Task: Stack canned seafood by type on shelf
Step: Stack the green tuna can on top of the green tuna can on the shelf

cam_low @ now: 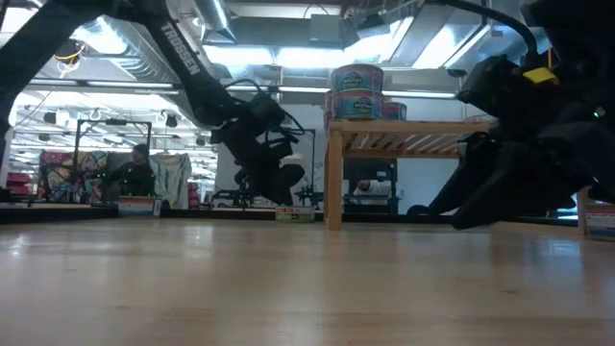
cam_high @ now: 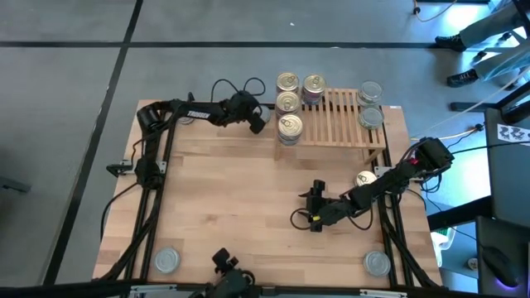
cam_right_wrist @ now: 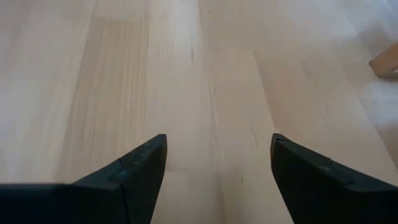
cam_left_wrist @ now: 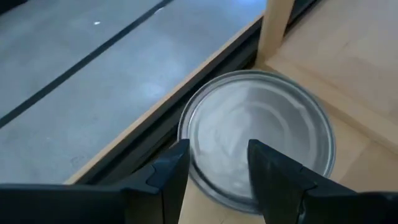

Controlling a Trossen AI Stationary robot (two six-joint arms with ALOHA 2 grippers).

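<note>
The wooden slat shelf (cam_high: 335, 124) stands at the table's far edge. On its left end are gold-topped cans (cam_high: 287, 101), and the low view shows cans (cam_low: 356, 91) stacked there. On its right end are silver-topped cans (cam_high: 370, 103). My left gripper (cam_left_wrist: 217, 146) is open just left of the shelf, slanting down. Its fingers stand over a silver-topped can (cam_left_wrist: 261, 112) that rests on the table beside a shelf leg (cam_left_wrist: 277, 25). The high view hides part of this can under my left gripper (cam_high: 258, 124). My right gripper (cam_right_wrist: 217, 140) is open low over bare table (cam_high: 310, 213).
One gold-topped can (cam_high: 365, 178) sits on the table near the right edge, in front of the shelf. Silver-topped cans stand at the near left corner (cam_high: 167, 261) and the near right corner (cam_high: 377, 263). The table's far edge (cam_left_wrist: 155, 118) runs close behind the left gripper's can.
</note>
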